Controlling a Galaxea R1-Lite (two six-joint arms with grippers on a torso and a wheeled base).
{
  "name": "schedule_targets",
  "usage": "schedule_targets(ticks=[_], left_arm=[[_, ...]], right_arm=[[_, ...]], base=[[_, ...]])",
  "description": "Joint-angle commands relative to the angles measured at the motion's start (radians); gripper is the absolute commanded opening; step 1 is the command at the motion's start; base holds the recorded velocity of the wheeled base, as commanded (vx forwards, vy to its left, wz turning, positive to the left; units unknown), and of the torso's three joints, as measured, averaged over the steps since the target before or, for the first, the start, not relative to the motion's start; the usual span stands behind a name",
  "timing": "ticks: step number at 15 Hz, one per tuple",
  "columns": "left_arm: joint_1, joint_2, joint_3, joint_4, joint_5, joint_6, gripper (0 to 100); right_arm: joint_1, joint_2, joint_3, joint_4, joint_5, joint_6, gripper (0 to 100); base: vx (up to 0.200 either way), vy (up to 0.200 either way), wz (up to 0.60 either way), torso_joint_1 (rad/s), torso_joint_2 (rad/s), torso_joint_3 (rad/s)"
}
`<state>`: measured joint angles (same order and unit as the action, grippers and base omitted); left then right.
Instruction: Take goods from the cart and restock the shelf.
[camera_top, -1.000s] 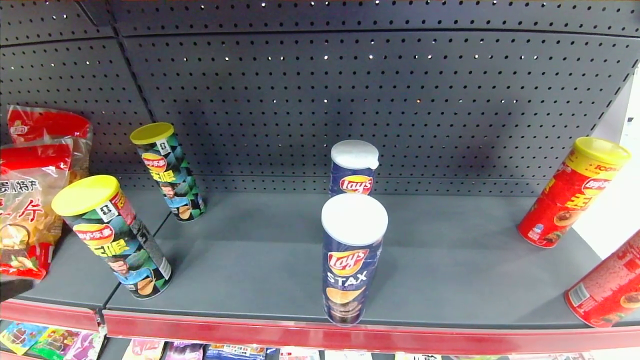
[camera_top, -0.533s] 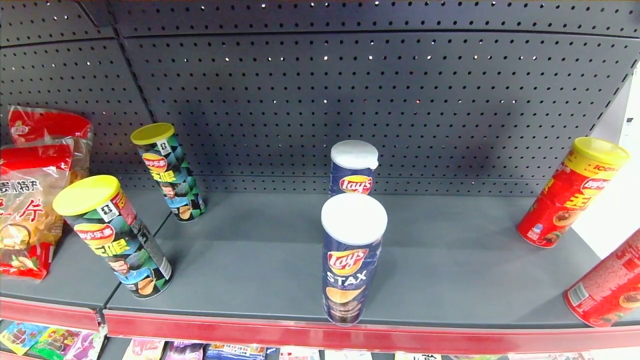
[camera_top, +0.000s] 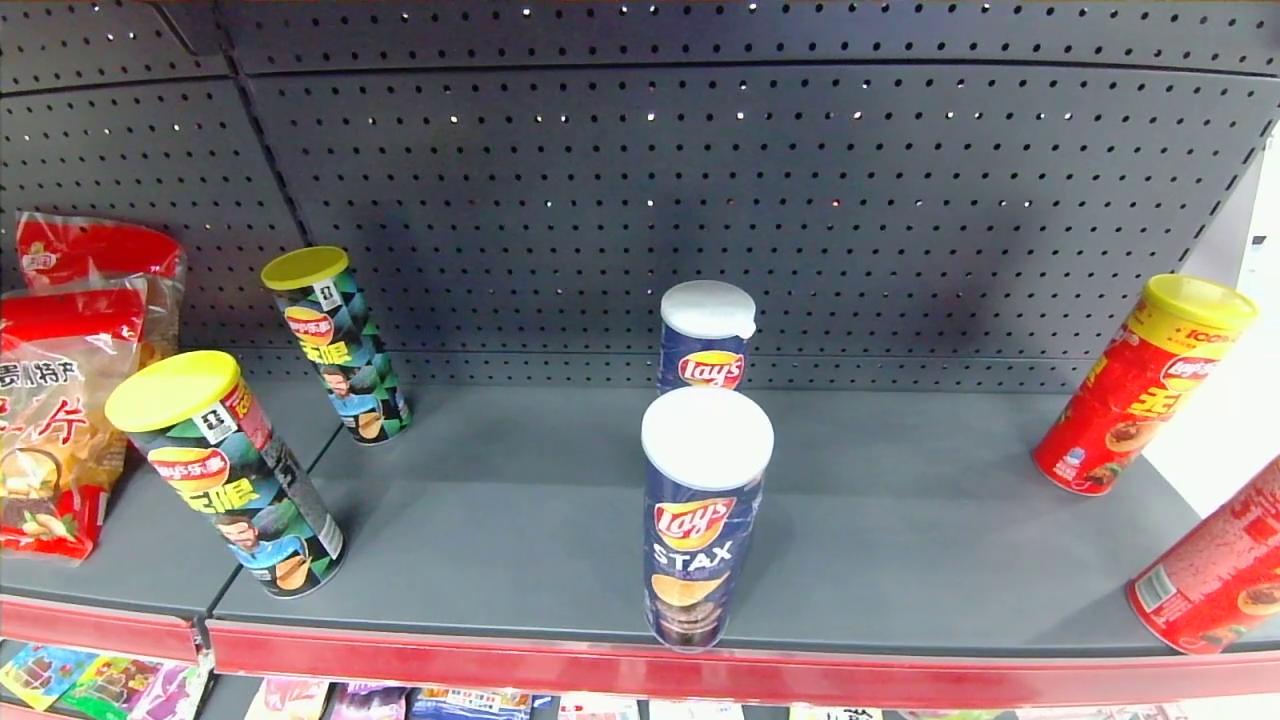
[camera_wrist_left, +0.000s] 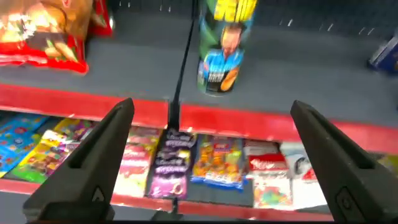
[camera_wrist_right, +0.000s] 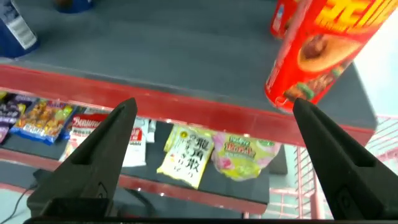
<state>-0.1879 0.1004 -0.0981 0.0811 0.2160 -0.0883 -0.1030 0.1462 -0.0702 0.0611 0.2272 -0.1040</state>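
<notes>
left gripper (camera_wrist_left: 212, 107) and right gripper (camera_wrist_right: 214, 104) both spread wide, empty, facing the shelf (camera_top: 900, 540) edge.

1. Shelf (camera_top: 900, 540): dark grey matt metal deck in two sections, meeting at a seam (camera_top: 225, 585) on the left side.
2. Back panel (camera_top: 700, 200): dark grey perforated sheet laid in horizontal courses. An upright joint (camera_top: 270, 170) divides it on the left. Pinpoints of light show through many of the holes.
3. Front edge: a red strip (camera_top: 700, 675) runs the full width of the deck and steps at the seam.
4. Lower shelf (camera_wrist_right: 205, 180): dark deck directly beneath.
5. Right end: a bright white surface (camera_top: 1220, 430) stands beyond the shelf end.
6. Floor (camera_wrist_right: 15, 202): pale, seen below the lower shelf.
7. Lighting: diffuse; a soft shadow patch (camera_top: 940, 310) lies on the back panel.
</notes>
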Motion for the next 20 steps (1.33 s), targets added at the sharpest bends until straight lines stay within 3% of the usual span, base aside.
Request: schedule_targets(ticks=[1,2,5,6,7,9,11,12,13,14,17,18,20], left_arm=[[0.028,0.013,0.037,-0.001,0.040,0.010,100],[0.082,0.056,0.037,-0.003,0.095,0.010,100],[0.200,0.088,0.038,-0.003,0.097,0.010,100],[0.237,0.091,0.038,-0.003,0.091,0.010,100],[0.237,0.074,0.038,-0.003,0.083,0.010,100],[0.188,-0.051,0.035,0.000,-0.029,0.012,100],[0.188,-0.100,0.043,-0.007,-0.133,0.013,100],[0.189,-0.100,0.047,-0.017,-0.141,0.033,100],[0.189,-0.100,0.061,-0.043,-0.164,0.064,100],[0.189,-0.100,0.072,-0.067,-0.176,0.068,100],[0.189,-0.100,0.077,-0.073,-0.224,0.065,100],[0.189,-0.100,0.098,-0.078,-0.251,0.082,100],[0.189,-0.100,0.097,-0.078,-0.251,0.082,100]], right_arm=[[-0.003,0.035,0.018,-0.009,0.000,0.000,100],[-0.012,0.047,0.024,-0.009,-0.011,0.006,100],[-0.004,0.125,0.021,-0.035,-0.023,0.027,100],[0.023,0.159,0.038,-0.099,-0.017,0.035,100],[0.066,0.118,0.070,-0.118,-0.006,0.030,100],[0.123,0.044,0.067,-0.109,-0.016,0.037,100],[0.069,-0.037,0.069,-0.109,-0.089,0.038,100],[0.048,-0.069,0.070,-0.118,-0.101,0.040,100],[0.049,-0.068,0.070,-0.093,-0.177,0.046,100],[0.049,-0.068,0.070,-0.086,-0.258,0.090,100],[0.135,-0.077,0.070,-0.061,-0.218,0.110,100],[0.135,-0.079,0.070,-0.061,-0.200,0.098,100],[0.129,-0.083,0.070,-0.061,-0.200,0.104,100]], base=[[0.000,0.000,0.00,0.000,0.00,0.000],[0.000,0.000,0.00,0.000,0.00,0.000],[0.000,0.000,0.00,0.000,0.00,0.000],[0.000,0.000,0.00,0.000,0.00,0.000],[0.000,0.000,0.00,0.000,0.00,0.000],[0.000,0.000,0.00,0.000,0.00,0.000],[0.000,0.000,0.00,0.000,0.00,0.000],[0.000,0.000,0.00,0.000,0.00,0.000],[0.000,0.000,0.00,0.000,0.00,0.000],[0.000,0.000,0.00,0.000,0.00,0.000],[0.000,0.000,0.00,0.000,0.00,0.000],[0.000,0.000,0.00,0.000,0.00,0.000],[0.000,0.000,0.00,0.000,0.00,0.000]])
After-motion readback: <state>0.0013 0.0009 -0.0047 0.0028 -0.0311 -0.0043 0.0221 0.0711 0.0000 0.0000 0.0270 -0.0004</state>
